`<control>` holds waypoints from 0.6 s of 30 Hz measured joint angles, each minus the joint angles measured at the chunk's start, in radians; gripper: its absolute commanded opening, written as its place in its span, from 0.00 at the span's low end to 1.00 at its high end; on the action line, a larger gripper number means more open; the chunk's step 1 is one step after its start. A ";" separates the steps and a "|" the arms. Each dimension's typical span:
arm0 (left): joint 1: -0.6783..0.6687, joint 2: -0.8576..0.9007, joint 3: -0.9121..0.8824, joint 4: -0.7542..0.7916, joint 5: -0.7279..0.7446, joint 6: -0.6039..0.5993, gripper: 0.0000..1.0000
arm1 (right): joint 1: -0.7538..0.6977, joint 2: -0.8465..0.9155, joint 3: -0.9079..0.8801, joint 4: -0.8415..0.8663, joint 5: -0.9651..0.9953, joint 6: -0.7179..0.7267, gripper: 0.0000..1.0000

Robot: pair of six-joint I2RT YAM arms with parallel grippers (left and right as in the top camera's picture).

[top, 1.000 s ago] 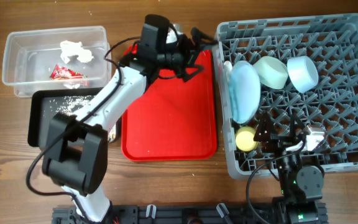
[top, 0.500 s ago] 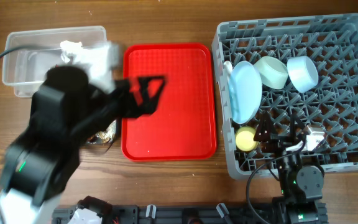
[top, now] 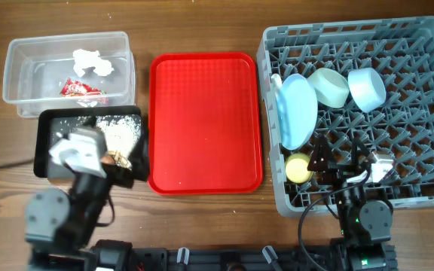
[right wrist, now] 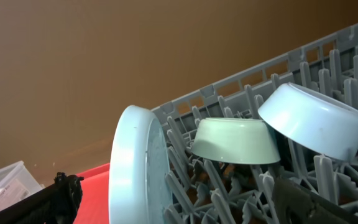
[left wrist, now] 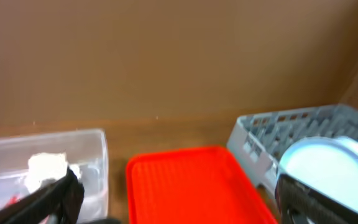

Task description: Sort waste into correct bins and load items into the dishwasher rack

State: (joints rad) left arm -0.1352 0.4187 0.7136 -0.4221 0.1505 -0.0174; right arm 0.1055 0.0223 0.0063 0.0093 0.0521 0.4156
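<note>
1. Upper left of overhead frame: clear tub [top: 29, 75] holding white tissue [top: 91, 62] and red wrapper [top: 80, 89].
2. Just below: black tray [top: 46, 132] with crumbs [top: 120, 128].
3. Right side: rack [top: 420, 135] holding plate [top: 295, 111], green dish [top: 330, 86], blue bowl [top: 366, 88], yellow cup [top: 298, 167].
4. Left gripper [left wrist: 178, 186]: jaws wide, empty.
5. Right gripper [right wrist: 176, 186]: jaws wide, empty.

Glossy red plastic tray [top: 206, 120], matt grey plastic rack [top: 413, 150] (latticed), grained wooden table [top: 202, 26].
</note>
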 measured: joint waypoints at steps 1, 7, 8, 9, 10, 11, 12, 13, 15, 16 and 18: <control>0.000 -0.036 -0.060 0.012 0.011 0.005 1.00 | 0.000 0.000 0.000 -0.001 0.000 0.000 1.00; 0.000 -0.350 -0.489 0.221 0.046 -0.029 1.00 | 0.000 0.000 0.000 -0.001 0.000 0.000 1.00; -0.002 -0.381 -0.534 0.243 0.050 -0.033 1.00 | 0.000 0.000 0.000 -0.001 0.000 0.000 1.00; -0.004 -0.394 -0.570 0.281 0.050 -0.035 1.00 | 0.000 0.000 0.000 -0.001 0.000 0.000 1.00; -0.009 -0.399 -0.602 0.307 0.050 -0.038 1.00 | 0.000 0.000 0.000 -0.001 0.000 0.000 1.00; -0.016 -0.401 -0.629 0.332 0.050 -0.041 1.00 | 0.000 0.000 0.000 -0.001 0.000 0.000 1.00; -0.025 -0.402 -0.660 0.350 0.051 -0.042 1.00 | 0.000 0.000 0.000 -0.001 0.000 0.000 1.00; -0.035 -0.404 -0.684 0.352 0.050 -0.044 1.00 | 0.000 0.000 0.000 -0.001 0.000 0.000 1.00; -0.048 -0.403 -0.698 0.359 0.050 -0.045 1.00 | 0.000 0.000 0.000 -0.001 0.000 0.000 1.00; -0.055 -0.405 -0.698 0.363 0.050 -0.047 1.00 | 0.000 0.000 0.000 -0.001 0.000 0.000 1.00; -0.063 -0.405 -0.698 0.363 0.050 -0.048 1.00 | 0.000 0.000 0.000 -0.001 0.000 0.000 1.00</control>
State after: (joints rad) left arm -0.1978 0.0139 0.0154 -0.0589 0.2008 -0.0650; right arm 0.1055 0.0223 0.0063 0.0082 0.0521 0.4156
